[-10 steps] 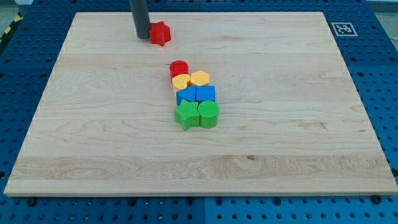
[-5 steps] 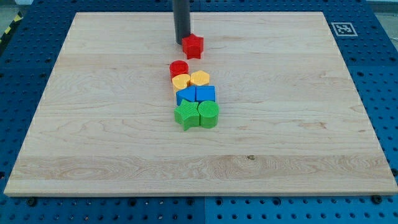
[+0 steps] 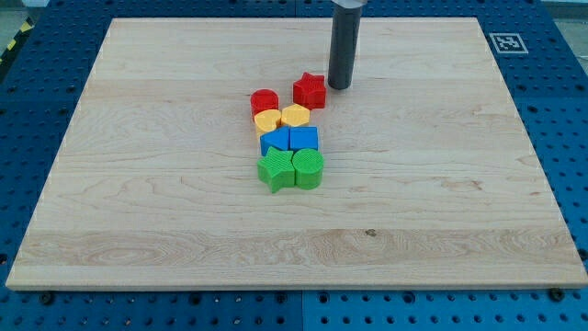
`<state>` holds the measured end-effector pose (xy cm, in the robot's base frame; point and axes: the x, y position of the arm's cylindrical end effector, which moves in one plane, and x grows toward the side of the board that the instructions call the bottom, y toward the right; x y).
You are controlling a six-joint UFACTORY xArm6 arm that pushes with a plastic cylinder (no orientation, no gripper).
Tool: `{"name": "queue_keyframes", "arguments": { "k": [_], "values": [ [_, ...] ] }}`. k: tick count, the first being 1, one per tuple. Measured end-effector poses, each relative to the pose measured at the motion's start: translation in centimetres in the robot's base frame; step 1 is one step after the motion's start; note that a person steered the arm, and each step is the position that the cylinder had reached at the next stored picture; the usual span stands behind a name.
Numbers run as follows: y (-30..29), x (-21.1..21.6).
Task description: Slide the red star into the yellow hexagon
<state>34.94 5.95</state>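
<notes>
The red star (image 3: pixel 310 90) lies on the wooden board (image 3: pixel 138 184), just above and to the right of the yellow hexagon (image 3: pixel 295 116), very close to it or touching. My tip (image 3: pixel 340 86) stands right beside the star's right side. The yellow hexagon sits in a tight cluster of blocks near the board's middle.
In the cluster: a red cylinder (image 3: pixel 265 101), a yellow heart-like block (image 3: pixel 267 120), a blue block (image 3: pixel 274 142), a blue cube (image 3: pixel 304 139), a green star (image 3: pixel 275 169) and a green cylinder (image 3: pixel 309 169). A marker tag (image 3: pixel 506 42) sits at the board's top right corner.
The red star has slid from the top left to the right and down, ending beside the yellow hexagon. My tip has moved from the star's left side to its right side.
</notes>
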Motion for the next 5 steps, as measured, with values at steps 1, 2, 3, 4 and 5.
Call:
{"name": "queue_keyframes", "arguments": {
  "k": [1,2,3,4,5],
  "values": [
    [-0.8,0.6],
    [-1.7,-0.5],
    [-2.1,-1.6],
    [-2.1,0.3],
    [-2.1,0.3]
  ]
}}
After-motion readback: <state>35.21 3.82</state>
